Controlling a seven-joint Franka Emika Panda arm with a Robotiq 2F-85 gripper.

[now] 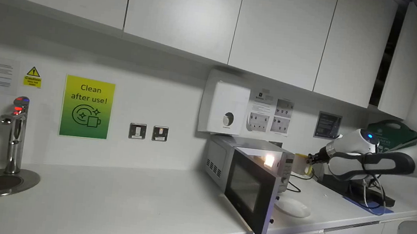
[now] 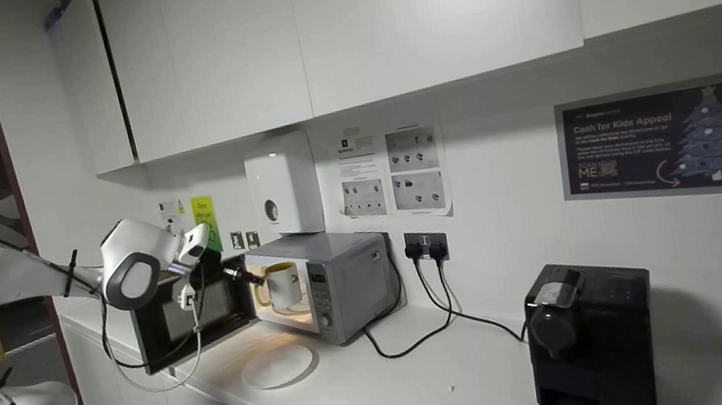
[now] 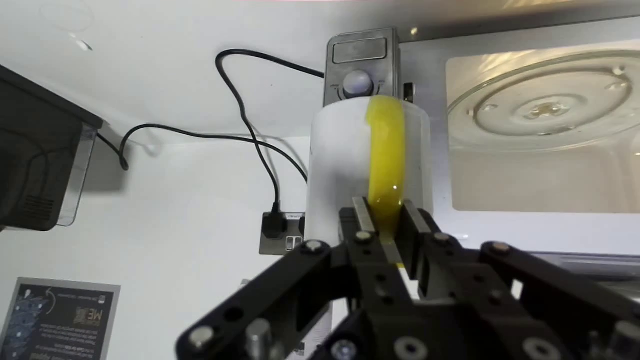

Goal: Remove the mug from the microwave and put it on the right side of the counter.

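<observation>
Mug [image 2: 284, 288] hung in the air outside the lit microwave [image 2: 361, 284].
The end effector [image 3: 388, 220] gripped the mug's yellow handle [image 3: 386, 160] between 2 fingers [image 3: 363, 215]; lower down, a white plate [image 2: 277, 367] lay on the surface [image 2: 413, 384].

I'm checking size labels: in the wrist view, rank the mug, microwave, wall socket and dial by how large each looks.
1. Microwave
2. Mug, closer to the camera
3. Wall socket, partly hidden
4. Dial
</observation>
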